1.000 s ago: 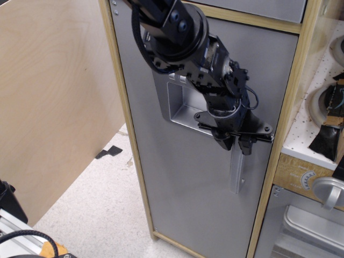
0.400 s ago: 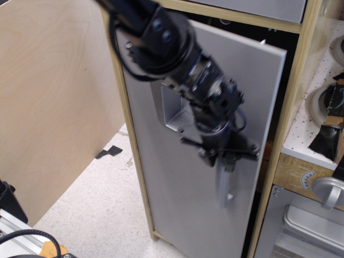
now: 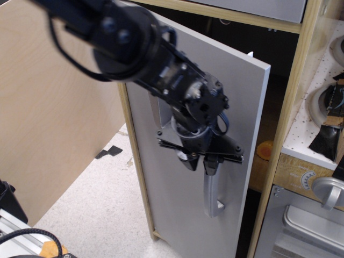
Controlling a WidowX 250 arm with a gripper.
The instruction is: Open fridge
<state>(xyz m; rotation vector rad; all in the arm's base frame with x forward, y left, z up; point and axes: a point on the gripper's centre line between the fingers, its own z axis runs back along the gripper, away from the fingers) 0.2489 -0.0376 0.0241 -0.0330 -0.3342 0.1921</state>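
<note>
**A:** What is on the left side?

**B:** A large pale plywood panel (image 3: 48, 107) leans there, above a speckled white floor (image 3: 102, 215). A small dark scrap (image 3: 109, 152) lies on the floor near the panel's lower edge.

**A:** And in the middle?

**B:** The fridge (image 3: 236, 107) stands there, tall, with a light wood frame. Its flat silver-grey door is swung partly open, hinged on the left, with the free right edge standing out from the frame. A dark gap shows behind it, with something orange (image 3: 264, 151) low inside.

**A:** Where is the robot?

**B:** Its black arm reaches in from the upper left, across the door. The gripper (image 3: 200, 161) sits at the top of the curved silver handle (image 3: 213, 189). The fingers (image 3: 211, 165) are apart, with the handle's upper end behind the right one.

**A:** What lies to the right?

**B:** A white stovetop with dark things on it, and below it a smaller silver oven door (image 3: 306, 226) with a round knob (image 3: 329, 191).
</note>
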